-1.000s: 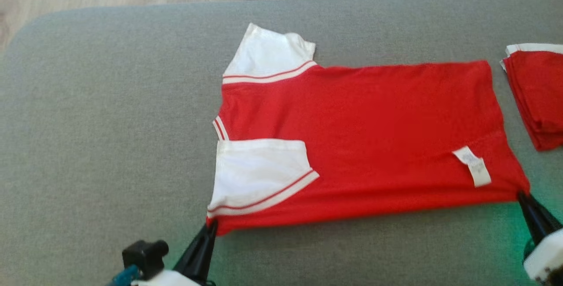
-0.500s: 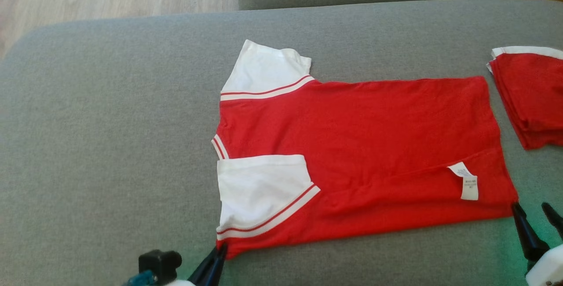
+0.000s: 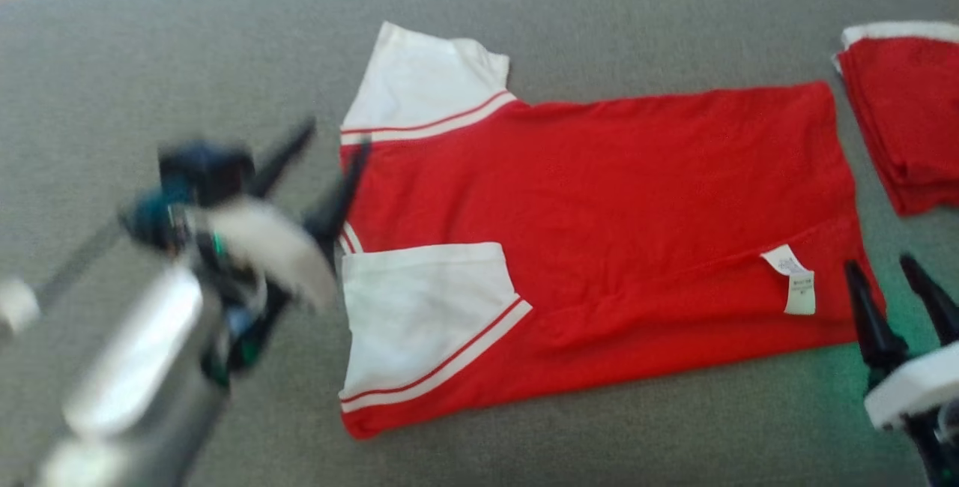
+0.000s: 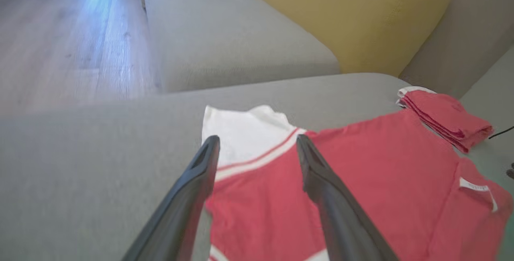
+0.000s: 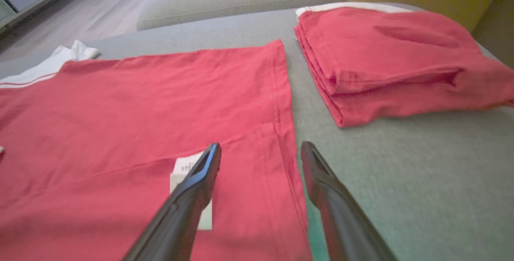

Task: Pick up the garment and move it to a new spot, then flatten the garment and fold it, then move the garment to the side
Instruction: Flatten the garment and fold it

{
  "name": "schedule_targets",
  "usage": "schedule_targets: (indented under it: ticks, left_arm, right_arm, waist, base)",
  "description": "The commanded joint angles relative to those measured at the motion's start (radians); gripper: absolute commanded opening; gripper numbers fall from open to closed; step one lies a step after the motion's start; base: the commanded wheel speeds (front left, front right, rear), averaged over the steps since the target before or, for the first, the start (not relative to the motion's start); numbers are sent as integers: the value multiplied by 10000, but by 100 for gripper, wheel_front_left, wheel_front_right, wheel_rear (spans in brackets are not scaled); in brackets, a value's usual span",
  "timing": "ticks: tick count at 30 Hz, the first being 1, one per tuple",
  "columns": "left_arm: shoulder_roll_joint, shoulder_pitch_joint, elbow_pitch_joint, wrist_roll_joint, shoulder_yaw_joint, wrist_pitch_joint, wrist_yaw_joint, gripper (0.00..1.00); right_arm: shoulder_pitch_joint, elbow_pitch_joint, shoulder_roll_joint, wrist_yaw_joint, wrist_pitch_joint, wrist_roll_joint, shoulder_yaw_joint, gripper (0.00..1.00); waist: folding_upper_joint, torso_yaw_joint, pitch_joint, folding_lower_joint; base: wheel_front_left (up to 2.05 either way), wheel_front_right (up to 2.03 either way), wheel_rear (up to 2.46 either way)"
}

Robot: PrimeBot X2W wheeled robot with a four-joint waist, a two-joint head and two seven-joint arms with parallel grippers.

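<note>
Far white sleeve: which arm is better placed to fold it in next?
Left, likely: the left gripper hangs open, pointing at the far sleeve; the right gripper sits open at the hem end of the shirt.

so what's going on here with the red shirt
A robot is folding a red shirt on a grey sofa. Its near edge is folded in, sleeve on top. Both grippers are open, holding nothing: left gripper at the collar end, right gripper by the hem. A folded pile lies to the right.
</note>
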Motion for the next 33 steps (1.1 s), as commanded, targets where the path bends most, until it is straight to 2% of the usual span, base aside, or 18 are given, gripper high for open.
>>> schedule_targets:
  ticks: [1, 7, 12, 18, 24, 33]
  left_arm:
    - [364, -787, -82, 90, 549, 186, -88, 100]
    - [362, -3791, 1585, -286, 394, 2011, -732, 100]
    - [466, -5398, 3149, -723, 259, 3649, -892, 100]
    - [922, -6482, 4366, -582, -197, 4678, -1032, 100]
    - [1218, -6814, 4872, -546, -396, 5083, -1065, 100]
    - [1464, -7069, 5391, -383, -460, 4771, -1027, 100]
  right_arm:
    - [-245, -348, -284, -7, -74, -44, 168, 100]
    - [-998, -360, -206, -7, -4, -239, 284, 100]
    - [-1377, -244, -43, -7, -59, -278, 316, 100]
    - [-1653, -51, 198, -7, -197, -275, 438, 100]
    - [-1752, 107, 292, -7, -356, -257, 491, 100]
    - [-1862, 337, 488, -7, -606, -220, 570, 100]
  waist:
    - [0, -282, 470, -3]
    - [0, -809, 1268, -3]
    - [0, -1258, 1692, -3]
    - [0, -1803, 2077, -3]
    - [0, -2098, 2302, -3]
    - [0, -2377, 2602, -3]
  base:
    - [0, 0, 0]
    - [0, 0, 0]
    - [0, 0, 0]
    - [0, 0, 0]
    - [0, 0, 0]
    - [0, 0, 0]
